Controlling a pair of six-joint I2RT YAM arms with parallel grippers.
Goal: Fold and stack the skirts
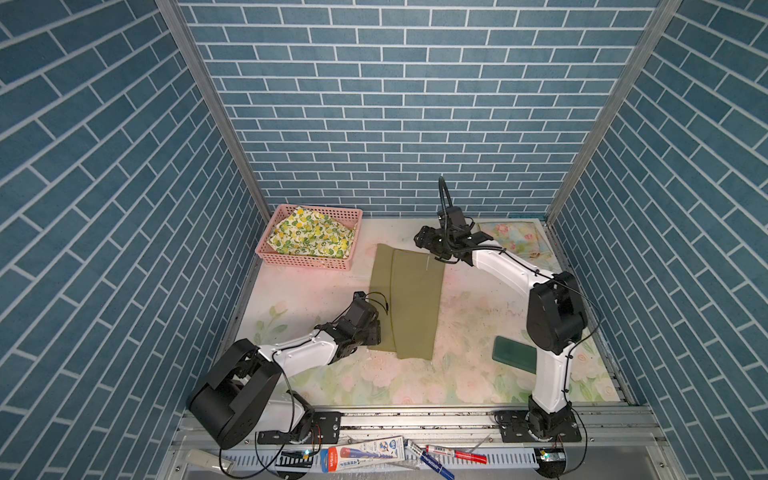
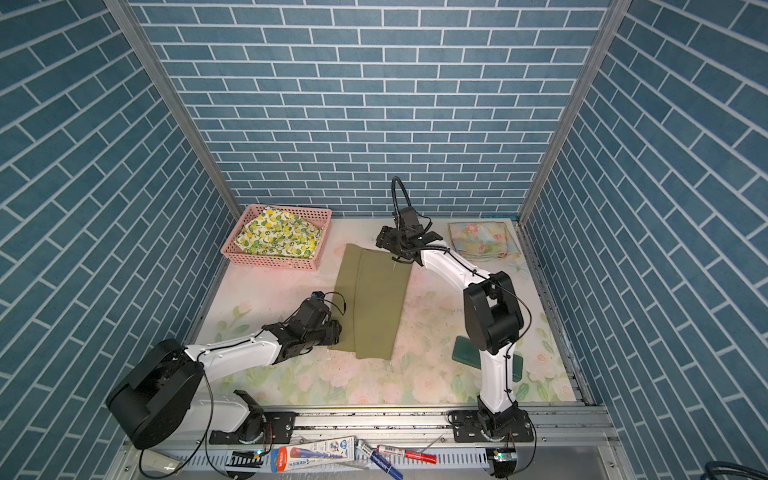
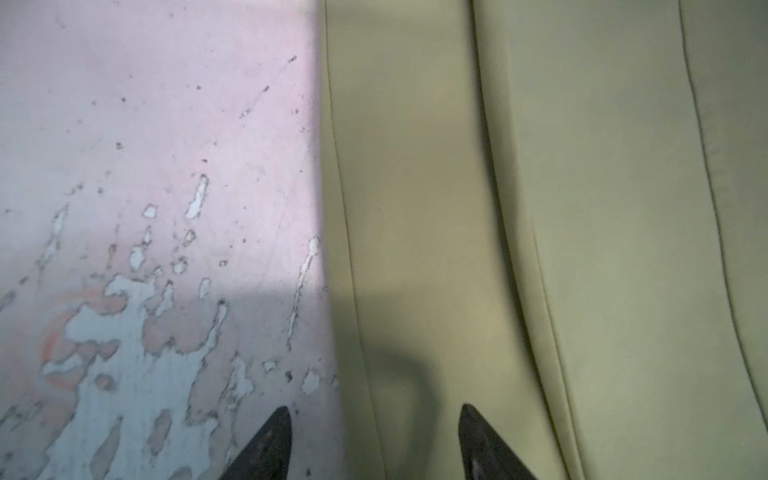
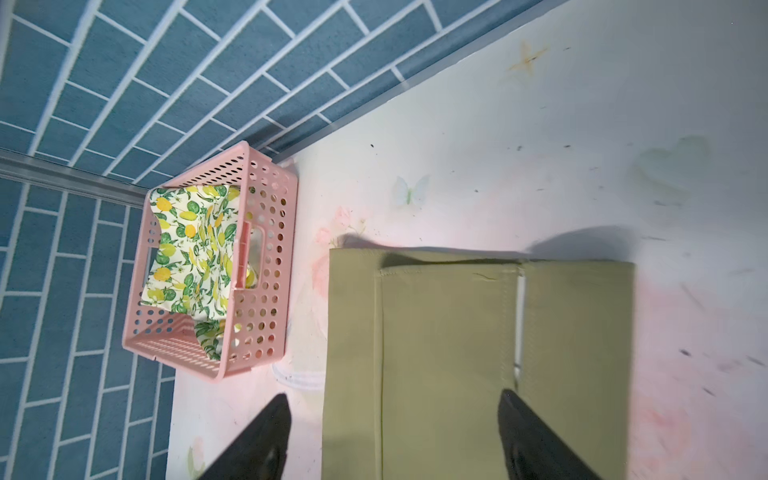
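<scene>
The olive green skirt (image 1: 409, 299) (image 2: 372, 299) lies flat mid-table, one side folded over. My left gripper (image 3: 375, 409) (image 1: 376, 332) stands open low at its near left edge, one finger over the table and one over the cloth (image 3: 540, 208). My right gripper (image 4: 393, 395) (image 1: 424, 245) hangs open above the skirt's far end (image 4: 457, 353), holding nothing. The lemon-print skirt (image 1: 311, 239) (image 4: 191, 245) lies crumpled in the pink basket (image 1: 307, 261). At the back right corner rests the pastel floral skirt (image 1: 513, 241) (image 2: 484, 241), folded.
A dark green block (image 1: 513, 355) (image 2: 467, 351) lies near the right arm's base. The pink basket (image 2: 270, 259) (image 4: 266, 257) sits in the back left corner. Blue brick walls close three sides. Markers and a tube (image 1: 365, 453) lie on the front rail.
</scene>
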